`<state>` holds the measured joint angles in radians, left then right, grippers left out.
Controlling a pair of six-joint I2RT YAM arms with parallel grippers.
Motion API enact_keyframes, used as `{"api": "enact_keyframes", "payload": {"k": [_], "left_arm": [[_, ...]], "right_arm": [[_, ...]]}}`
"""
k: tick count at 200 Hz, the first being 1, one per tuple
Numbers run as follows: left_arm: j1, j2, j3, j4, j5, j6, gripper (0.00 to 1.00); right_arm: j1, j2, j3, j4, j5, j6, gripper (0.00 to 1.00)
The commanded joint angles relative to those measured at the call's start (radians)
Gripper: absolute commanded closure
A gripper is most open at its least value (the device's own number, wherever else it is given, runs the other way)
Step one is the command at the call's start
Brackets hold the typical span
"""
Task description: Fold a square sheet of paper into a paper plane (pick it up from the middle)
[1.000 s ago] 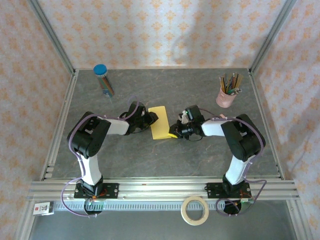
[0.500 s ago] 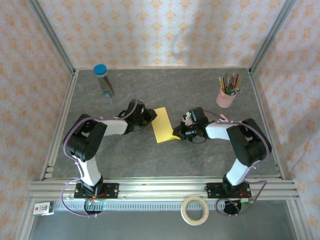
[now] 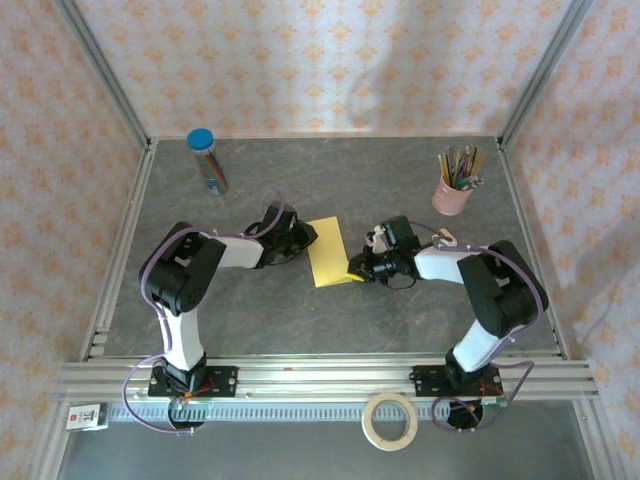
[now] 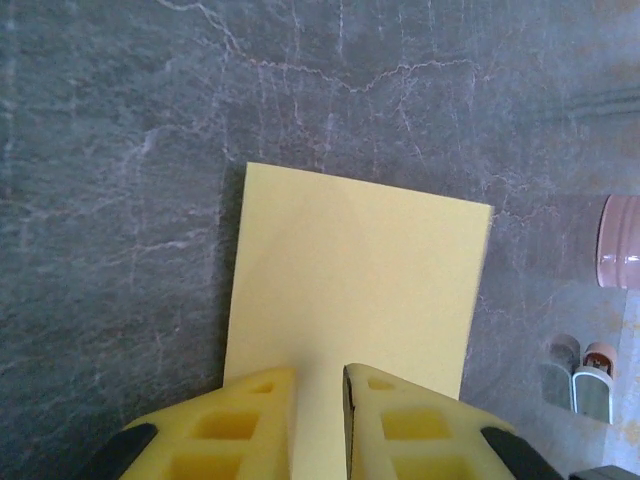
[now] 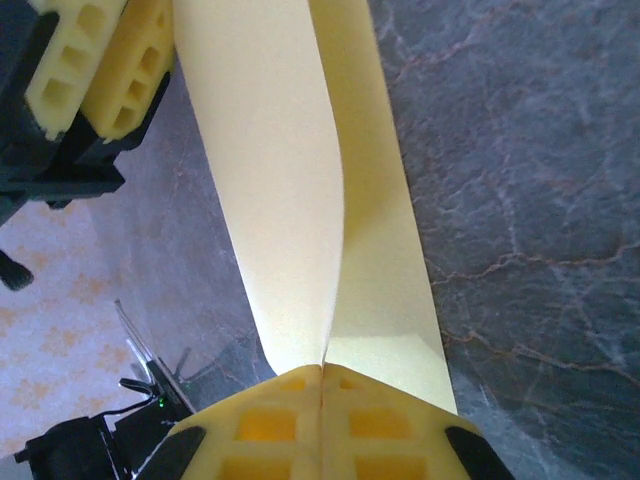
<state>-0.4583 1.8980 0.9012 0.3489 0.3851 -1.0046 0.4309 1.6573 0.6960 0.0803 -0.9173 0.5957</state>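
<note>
The square sheet of paper [image 3: 328,263] is yellow and folded in half, lying mid-table between both arms. My right gripper [image 3: 355,268] is shut on its right end. In the right wrist view the pads [image 5: 285,400] meet on the upper layer's corner while that layer bows up off the lower one. My left gripper [image 3: 305,238] sits at the sheet's left end. In the left wrist view its fingers [image 4: 255,410] stand over the paper's [image 4: 360,270] near edge with a narrow gap between them, and yellow paper shows through that gap. No paper plane shape is visible.
A blue-capped tube of pencils [image 3: 207,160] stands at the back left. A pink cup of pencils [image 3: 455,185] stands at the back right, its side showing in the left wrist view [image 4: 620,240]. A tape roll [image 3: 390,420] lies on the front rail.
The left gripper's jaws have narrowed over the paper's left end. The right gripper has closed fully on the right end, and the sheet has shifted slightly right.
</note>
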Motion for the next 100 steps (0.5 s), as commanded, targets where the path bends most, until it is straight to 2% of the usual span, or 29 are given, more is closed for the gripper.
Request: {"api": "enact_keyframes", "payload": {"k": [1,31,100], "left_arm": [[-0.005,0.043,0.025,-0.022,-0.002,-0.002,0.79],[-0.010,0.054,0.035,-0.020,0.013,0.003,0.79],[-0.023,0.077,0.051,-0.026,0.024,0.019,0.81]], "right_arm": [[-0.002,0.011,0.045,-0.016,-0.060,-0.050,0.98],[0.007,0.037,0.069,0.031,-0.078,-0.019,0.98],[0.069,0.138,0.153,0.115,-0.032,0.033,1.00]]}}
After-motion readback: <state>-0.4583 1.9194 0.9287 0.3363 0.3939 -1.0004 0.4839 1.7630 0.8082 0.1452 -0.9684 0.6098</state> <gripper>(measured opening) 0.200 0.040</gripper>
